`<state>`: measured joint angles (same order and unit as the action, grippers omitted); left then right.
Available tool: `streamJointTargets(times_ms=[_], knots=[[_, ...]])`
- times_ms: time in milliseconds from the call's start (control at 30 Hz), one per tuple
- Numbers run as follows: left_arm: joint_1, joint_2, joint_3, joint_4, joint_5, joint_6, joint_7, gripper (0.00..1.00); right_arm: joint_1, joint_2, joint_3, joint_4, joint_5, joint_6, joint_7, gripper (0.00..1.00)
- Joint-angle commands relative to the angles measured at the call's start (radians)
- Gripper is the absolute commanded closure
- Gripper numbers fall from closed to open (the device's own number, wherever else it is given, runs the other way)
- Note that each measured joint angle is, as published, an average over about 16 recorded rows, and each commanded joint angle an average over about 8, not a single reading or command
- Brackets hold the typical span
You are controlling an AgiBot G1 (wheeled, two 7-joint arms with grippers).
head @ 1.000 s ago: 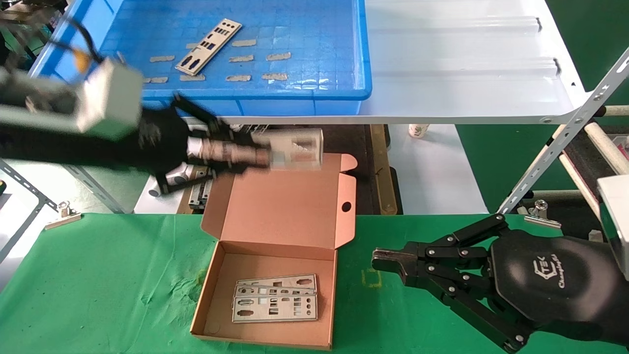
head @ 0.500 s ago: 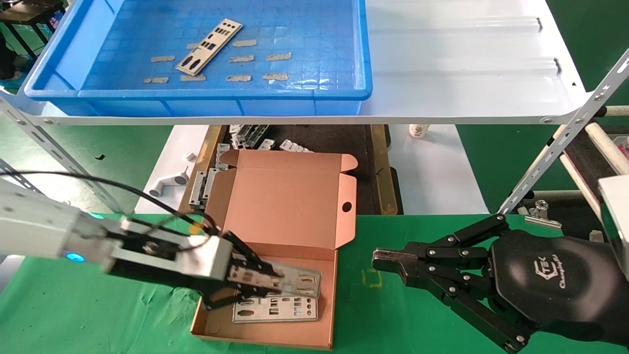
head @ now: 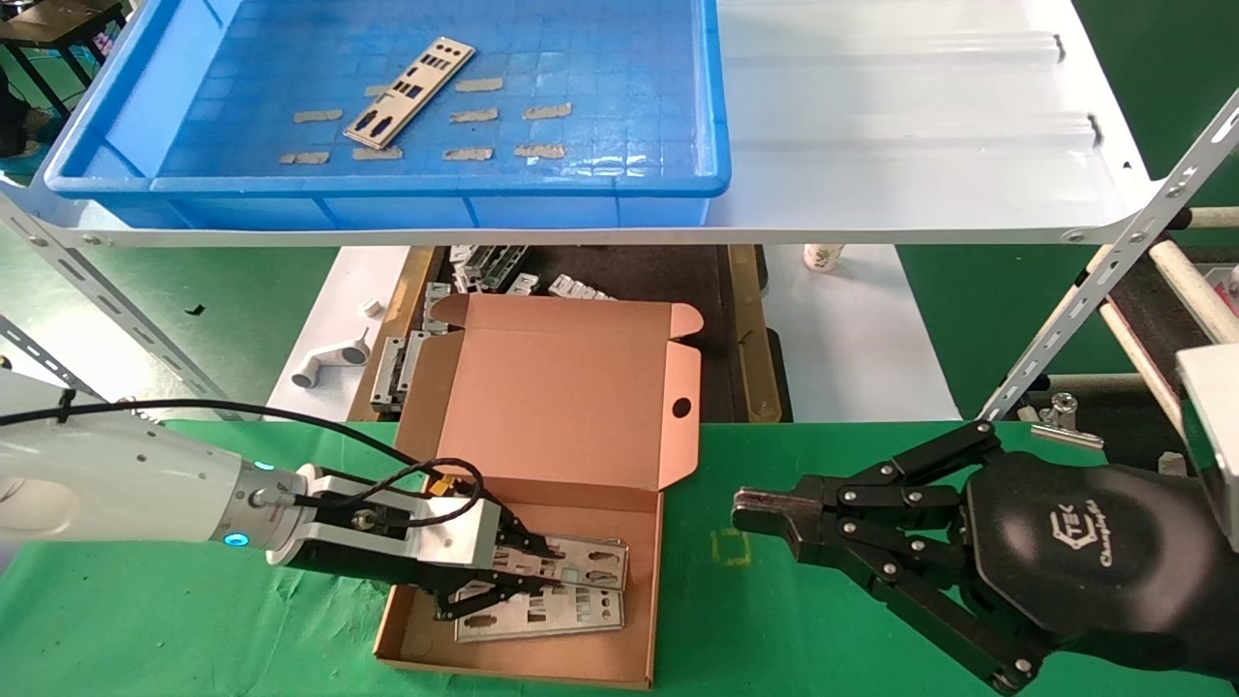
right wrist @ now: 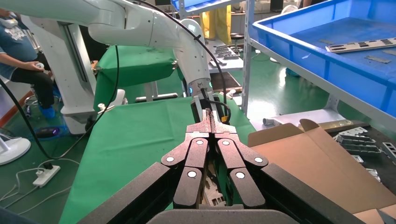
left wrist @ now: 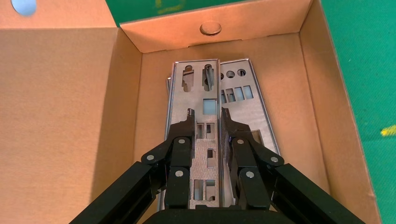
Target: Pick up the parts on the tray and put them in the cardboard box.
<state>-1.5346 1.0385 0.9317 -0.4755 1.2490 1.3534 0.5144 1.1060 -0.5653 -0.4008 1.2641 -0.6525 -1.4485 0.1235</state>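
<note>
Head view: your left gripper has reached low into the small open brown corrugated cardboard box on the green cloth, its black fingers pinching one thin flat silver punched metal plate around the middle of its length. That plate lies over the other silver plates in the box, its long axis running left to right across the box floor and its far end pointing toward your right arm. To finish this step well, I would keep the held plate flat and parallel to the stack, let it settle onto the plates beneath, spread the fingers only a little, then lift straight up so a fingertip does not drag the stack or catch the box wall. One more silver plate lies on the gridded floor of the large shallow bright-blue plastic tray on the glossy white sheet-metal shelf, angled from near-left to far-right. Your right gripper is parked over the green cloth, right of the box.

Left wrist view: the fingers grip the top plate across its width, about mid-length. Its long axis runs straight out from the gripper toward the far box wall, and it looks roughly level with the stack.

Right wrist view: the right claw's fingertips are pressed together on nothing.
</note>
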Motion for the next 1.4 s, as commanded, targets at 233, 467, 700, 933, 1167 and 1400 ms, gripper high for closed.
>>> streamJointTargets(times_ms=[233,467,700,933,1167,1400], knots=[[-0.006,0.026,0.002,0.070,-0.001,0.013,0.025,0.00,0.000,0.000,0.000,0.000,0.000,0.000,0.000,1.00],[-0.026,0.030,-0.004,0.103,-0.011,0.043,0.048,0.00,0.000,0.000,0.000,0.000,0.000,0.000,0.000,1.00],[-0.066,0.004,-0.019,0.113,-0.047,0.151,0.028,0.00,0.000,0.000,0.000,0.000,0.000,0.000,0.000,0.96],[-0.038,-0.028,-0.064,0.058,-0.090,0.184,-0.036,0.00,0.000,0.000,0.000,0.000,0.000,0.000,0.000,0.08],[0.025,-0.078,-0.138,-0.050,-0.143,0.179,-0.119,0.00,0.000,0.000,0.000,0.000,0.000,0.000,0.000,0.00],[0.087,-0.128,-0.211,-0.159,-0.197,0.174,-0.202,0.00,0.000,0.000,0.000,0.000,0.000,0.000,0.000,0.00]])
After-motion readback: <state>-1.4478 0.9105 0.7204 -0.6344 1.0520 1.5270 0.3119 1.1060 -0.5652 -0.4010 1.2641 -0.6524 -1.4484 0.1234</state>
